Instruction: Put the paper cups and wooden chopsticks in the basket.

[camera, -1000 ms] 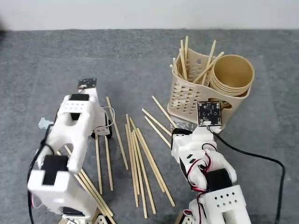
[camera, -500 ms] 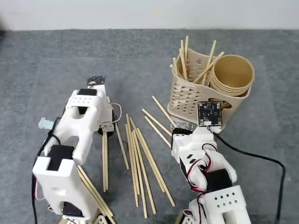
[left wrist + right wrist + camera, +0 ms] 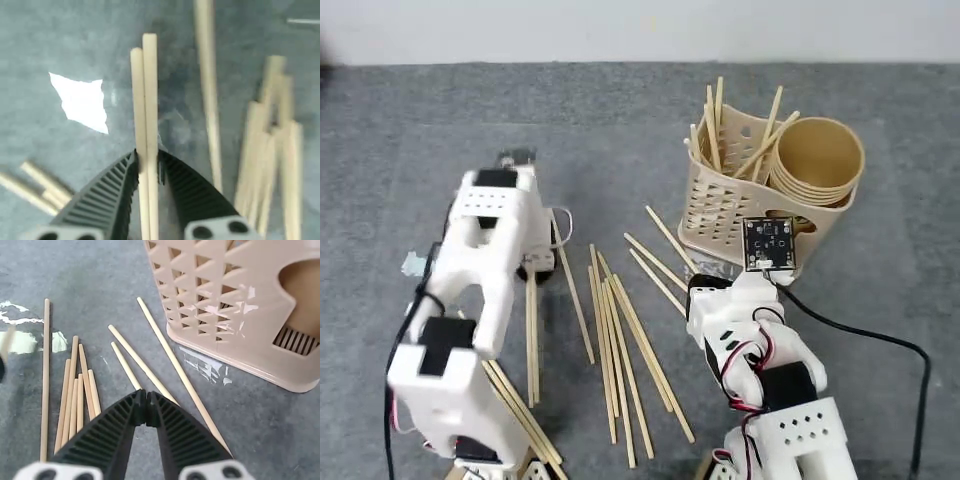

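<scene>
White left arm [image 3: 485, 270] is hiding its gripper from above; wrist camera is showing the left gripper [image 3: 147, 161] pinching two pale wooden chopsticks [image 3: 144, 100] side by side. Right gripper [image 3: 146, 407] is sitting pressed together, empty, over loose wooden chopsticks [image 3: 620, 340] mid-table. Beige slotted plastic basket [image 3: 720, 215] holding stacked tan paper cups [image 3: 817, 160] is standing toward the grey table's [image 3: 620, 120] far right corner.

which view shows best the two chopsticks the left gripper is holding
The left wrist view: the two chopsticks lie side by side, pinched in the left gripper. The high view shows them sticking out from under the left arm, the grip hidden.
</scene>
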`<action>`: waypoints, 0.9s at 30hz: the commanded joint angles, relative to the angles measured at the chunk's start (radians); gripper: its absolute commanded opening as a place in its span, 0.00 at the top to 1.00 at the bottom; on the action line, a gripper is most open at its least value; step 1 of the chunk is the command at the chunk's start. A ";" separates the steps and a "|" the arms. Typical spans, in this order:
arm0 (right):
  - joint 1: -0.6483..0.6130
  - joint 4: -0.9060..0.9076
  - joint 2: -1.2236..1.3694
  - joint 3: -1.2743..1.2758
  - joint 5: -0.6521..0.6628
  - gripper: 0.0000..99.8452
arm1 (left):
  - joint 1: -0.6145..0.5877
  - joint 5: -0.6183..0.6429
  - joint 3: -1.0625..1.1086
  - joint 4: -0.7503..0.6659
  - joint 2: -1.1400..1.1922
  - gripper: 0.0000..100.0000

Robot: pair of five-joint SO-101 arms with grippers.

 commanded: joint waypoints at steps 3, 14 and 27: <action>-0.002 -0.012 -0.018 -0.006 -0.009 0.99 | 0.006 0.011 -0.183 0.123 -0.192 0.99; -0.002 -0.010 -0.018 -0.006 -0.009 0.99 | 0.132 0.100 -0.621 0.146 -0.215 0.99; 0.050 -0.012 -0.019 -0.006 -0.009 0.99 | 0.308 0.192 -1.013 -0.252 -0.215 0.99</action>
